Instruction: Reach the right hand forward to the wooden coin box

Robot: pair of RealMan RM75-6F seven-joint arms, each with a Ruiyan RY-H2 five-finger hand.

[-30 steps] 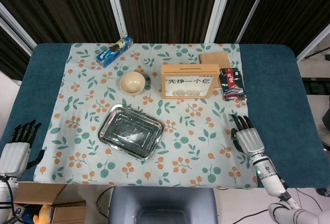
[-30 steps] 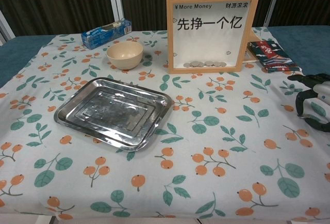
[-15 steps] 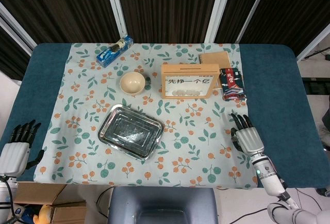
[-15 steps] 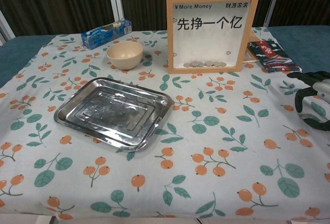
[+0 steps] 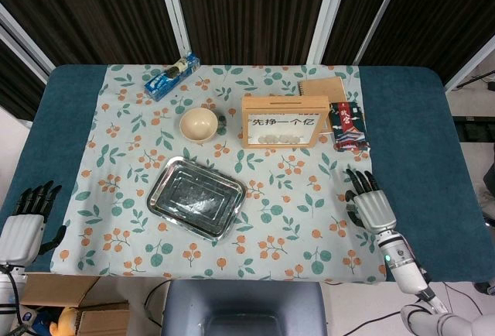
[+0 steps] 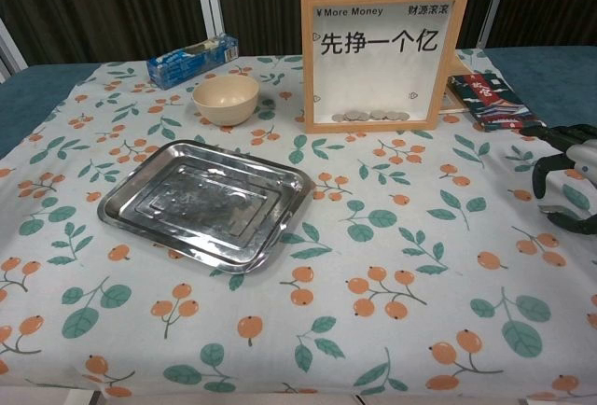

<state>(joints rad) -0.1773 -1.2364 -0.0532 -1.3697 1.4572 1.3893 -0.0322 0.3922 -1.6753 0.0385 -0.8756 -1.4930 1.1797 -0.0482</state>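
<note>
I've nudged the right hand (image 5: 371, 206) a touch toward 12 o'clock, closer to the coin box (image 5: 284, 121); left hand (image 5: 25, 225) stayed where it was.

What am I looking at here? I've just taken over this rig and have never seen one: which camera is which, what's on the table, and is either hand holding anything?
You have two cameras on the robot itself. The head view looks straight down on the table; the chest view looks across it from low in front.

The robot has two arms ending in human-like hands. The right hand rests on the tablecloth's right edge, fingers apart, holding nothing; the chest view shows only its dark fingers at the far right. The left hand sits off the table's near left corner, also empty.

On the flowered tablecloth lie a metal tray, a small bowl, a blue packet, a notebook and a dark booklet. The wooden coin box, your target, stands upright with coins inside, well ahead of the right hand.
</note>
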